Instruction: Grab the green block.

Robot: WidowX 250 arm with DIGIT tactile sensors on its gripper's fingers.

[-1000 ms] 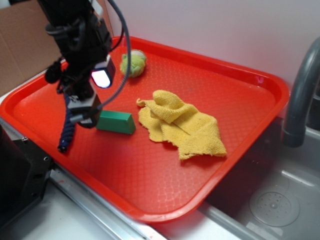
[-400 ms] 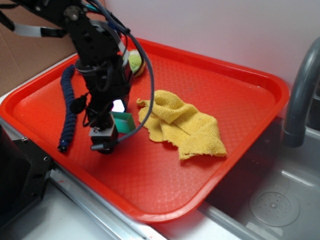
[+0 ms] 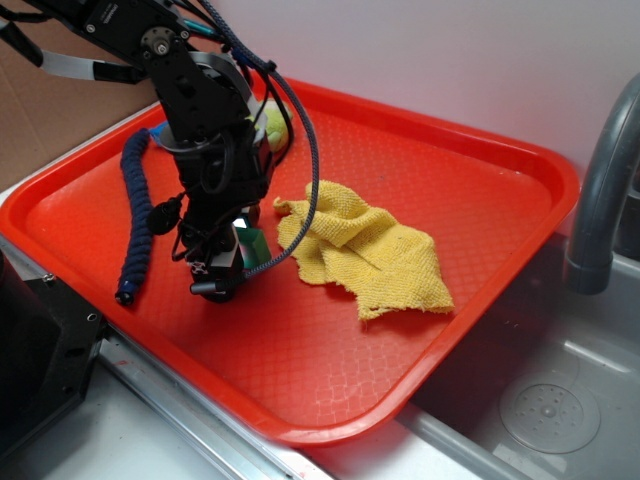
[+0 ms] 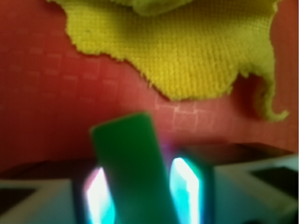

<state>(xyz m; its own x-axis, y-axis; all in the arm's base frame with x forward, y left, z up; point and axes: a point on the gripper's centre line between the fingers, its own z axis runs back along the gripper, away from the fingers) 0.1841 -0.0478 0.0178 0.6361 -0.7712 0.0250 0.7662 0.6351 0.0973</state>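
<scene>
Between the glowing cyan-lit fingers (image 4: 187, 193) sits a solid dark-green block (image 4: 133, 163). Beyond the fingertips lies a mustard-yellow woven cloth (image 3: 365, 250) on a bright red tray (image 3: 480, 180) with a fine grid texture. A navy twisted rope (image 3: 137, 215) lies beside the black arm.

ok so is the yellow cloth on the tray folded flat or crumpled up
Crumpled. The yellow cloth lies loosely bunched on the red tray, one flap doubled over its top, edges ragged and uneven.

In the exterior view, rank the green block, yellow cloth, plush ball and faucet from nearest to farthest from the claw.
1. Green block: between the fingers of the claw.
2. Yellow cloth: just right, mid-tray.
3. Plush ball: tray's far edge.
4. Faucet: off the tray, far right.
</scene>
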